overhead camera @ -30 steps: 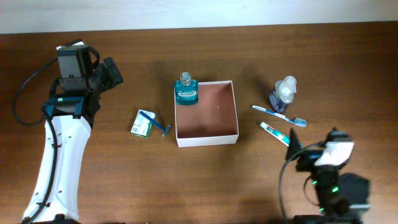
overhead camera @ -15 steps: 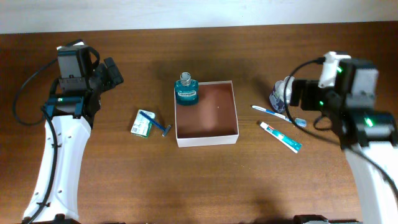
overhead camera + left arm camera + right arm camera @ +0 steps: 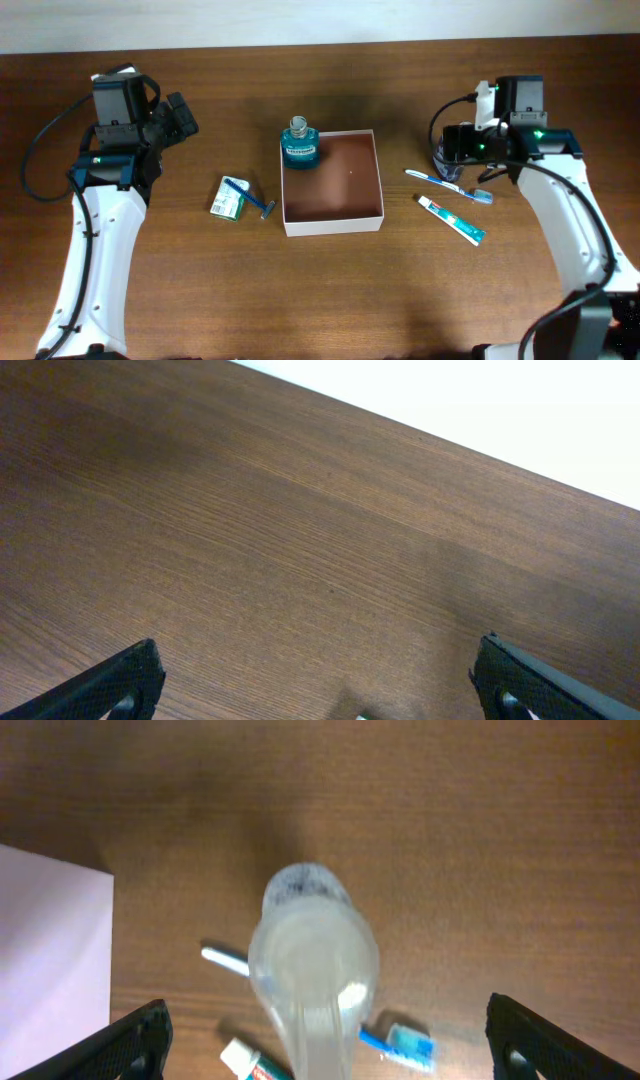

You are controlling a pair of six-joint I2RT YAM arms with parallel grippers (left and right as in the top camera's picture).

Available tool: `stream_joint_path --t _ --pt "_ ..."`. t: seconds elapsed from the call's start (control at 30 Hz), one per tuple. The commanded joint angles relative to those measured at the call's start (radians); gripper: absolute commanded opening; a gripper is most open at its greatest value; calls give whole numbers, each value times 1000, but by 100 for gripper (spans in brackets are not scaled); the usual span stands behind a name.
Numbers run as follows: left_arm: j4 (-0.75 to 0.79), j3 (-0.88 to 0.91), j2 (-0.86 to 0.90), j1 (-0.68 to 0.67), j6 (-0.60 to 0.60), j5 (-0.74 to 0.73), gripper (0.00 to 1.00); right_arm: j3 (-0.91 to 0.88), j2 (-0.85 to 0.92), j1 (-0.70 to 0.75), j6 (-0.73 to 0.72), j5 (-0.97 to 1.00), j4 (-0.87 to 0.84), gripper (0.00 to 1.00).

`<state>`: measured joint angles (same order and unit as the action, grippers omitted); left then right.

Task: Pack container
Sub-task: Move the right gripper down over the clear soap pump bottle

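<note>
**Right arm.** The right gripper point(image 3: 328, 1020) hangs above the clear plastic round-shouldered bottle point(image 3: 312, 955). Its jaws are spread wide, one on each side and well clear of the bottle, and nothing is held. Judgement: it is lined up this way to come down on the bottle, which looks like the next item to be packed.

**Left arm.** The left gripper point(image 3: 320, 672) is parked at the table's 10 o'clock. Its jaws are parted and empty, over bare brown wood. Judgement: it is on standby, kept away from the work.

**Task item.** The shallow, square, white-walled container point(image 3: 333, 226), reddish-brown inside, sits at the table's centre. It lies at about 8 o'clock from the right gripper and at 4 o'clock from the left, apart from both.

**Contents.** A squat teal glass-like bottle point(image 3: 299, 147) stands at the container's 11 o'clock corner. Whether it is fully inside cannot be told.

**Items outstanding.** A white-and-blue toothbrush point(image 3: 448, 184) and a teal-ended toothpaste tube point(image 3: 452, 218) lie at the container's 3 o'clock. A green-white packet point(image 3: 228, 200) and a blue razor point(image 3: 257, 203) lie at its 9 o'clock.
</note>
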<state>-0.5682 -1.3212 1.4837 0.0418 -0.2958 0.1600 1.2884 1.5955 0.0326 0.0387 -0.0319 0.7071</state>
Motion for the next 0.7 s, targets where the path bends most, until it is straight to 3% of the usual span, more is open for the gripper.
stream_joint_path --t 0.0,0.33,0.67 --pt "2 -13 -1 5 2 -3 99 18 15 -6 30 -21 -34 91" --pt "2 -13 -1 5 2 -3 99 18 16 -6 35 -21 -76 65" --pt "2 -13 -1 5 2 -3 99 17 20 -7 36 -70 -80 59"
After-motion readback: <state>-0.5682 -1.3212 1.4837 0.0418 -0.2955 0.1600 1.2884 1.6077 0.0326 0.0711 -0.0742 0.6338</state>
